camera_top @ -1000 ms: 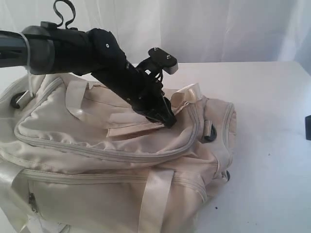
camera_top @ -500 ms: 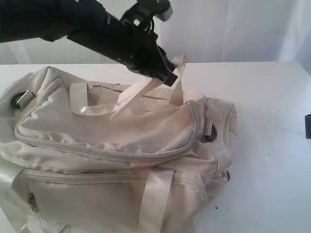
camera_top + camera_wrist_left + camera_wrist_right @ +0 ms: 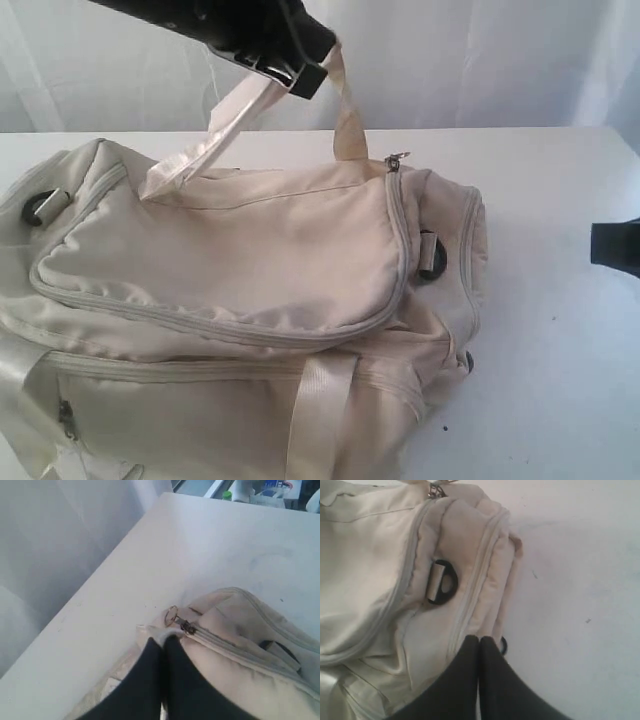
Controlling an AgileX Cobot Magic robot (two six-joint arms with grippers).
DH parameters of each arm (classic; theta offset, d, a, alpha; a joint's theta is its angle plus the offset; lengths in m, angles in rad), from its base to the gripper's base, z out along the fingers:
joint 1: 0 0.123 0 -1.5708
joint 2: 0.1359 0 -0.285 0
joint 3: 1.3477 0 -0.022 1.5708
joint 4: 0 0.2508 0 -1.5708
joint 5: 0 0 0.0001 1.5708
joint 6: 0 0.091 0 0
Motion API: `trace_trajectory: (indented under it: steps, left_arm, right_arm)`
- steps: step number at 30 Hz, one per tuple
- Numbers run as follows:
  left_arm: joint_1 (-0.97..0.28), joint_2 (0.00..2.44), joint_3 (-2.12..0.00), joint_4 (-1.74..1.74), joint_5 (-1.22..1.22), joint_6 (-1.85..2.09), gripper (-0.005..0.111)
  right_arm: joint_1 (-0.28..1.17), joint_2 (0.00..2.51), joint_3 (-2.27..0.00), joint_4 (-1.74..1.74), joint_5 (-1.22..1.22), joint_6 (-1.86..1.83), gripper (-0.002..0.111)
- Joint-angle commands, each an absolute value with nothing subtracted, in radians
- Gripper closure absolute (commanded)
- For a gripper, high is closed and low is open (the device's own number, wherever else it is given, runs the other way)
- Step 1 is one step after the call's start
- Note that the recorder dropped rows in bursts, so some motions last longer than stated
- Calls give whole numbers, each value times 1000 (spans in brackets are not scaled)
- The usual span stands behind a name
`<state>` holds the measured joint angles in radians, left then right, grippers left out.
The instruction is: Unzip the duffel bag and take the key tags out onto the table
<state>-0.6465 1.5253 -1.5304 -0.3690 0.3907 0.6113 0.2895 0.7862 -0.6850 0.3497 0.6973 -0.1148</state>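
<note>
The cream duffel bag (image 3: 250,250) lies on the white table (image 3: 545,180) with its top zipper closed. The zipper's pull (image 3: 393,161) sits at the bag's right end. My left gripper (image 3: 310,75) is high above the bag, shut on a satin webbing handle (image 3: 240,110) and holding it taut. The left wrist view shows the strap pinched at the left gripper (image 3: 165,639), just beside the zipper pull (image 3: 186,626). My right gripper (image 3: 479,639) is shut on nothing, to the right of the bag, well above the table. The key tags are hidden.
A dark metal ring (image 3: 445,586) hangs on the bag's right end panel. A second handle (image 3: 315,410) drapes down the bag's front side. Bare tabletop (image 3: 580,580) stretches to the right of the bag. White curtains hang behind the table.
My left gripper has risen from the bag's top with the handle in it, pulling the strap up and taut. The lid fabric has smoothed out. The right gripper has edged into the exterior view.
</note>
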Motion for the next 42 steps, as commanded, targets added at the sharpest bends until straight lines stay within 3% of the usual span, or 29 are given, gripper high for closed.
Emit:
trace_trajectory:
  steps: [1,5,8,14,16,25,42]
  left_arm:
    - [-651,1466,-1537,-385,455,611,107]
    - [-651,1466,-1537,-385,539,609,107]
    - [-651,1466,-1528,-385,569,609,107]
    - [-651,1466,-1528,-385,578,609,107]
    - [-651,1466,-1528,-385,578,609,107]
    - [-651,1466,-1528,-385,580,609,107]
    - [-651,1466,-1528,-385,577,629,107]
  right_arm:
    - [291,857,-691,561,584,-273,108]
    - [291,987,-784,688,496,-353,107]
    - [291,1130,-905,733,490,-355,97]
    - [291,1441,-1148,881,518,-355,53]
    - [291,1518,-1201,947,516,-355,47]
    - [291,1814,-1364,1024,713,-347,47]
    - [291,1890,-1364,1112,721,-325,49]
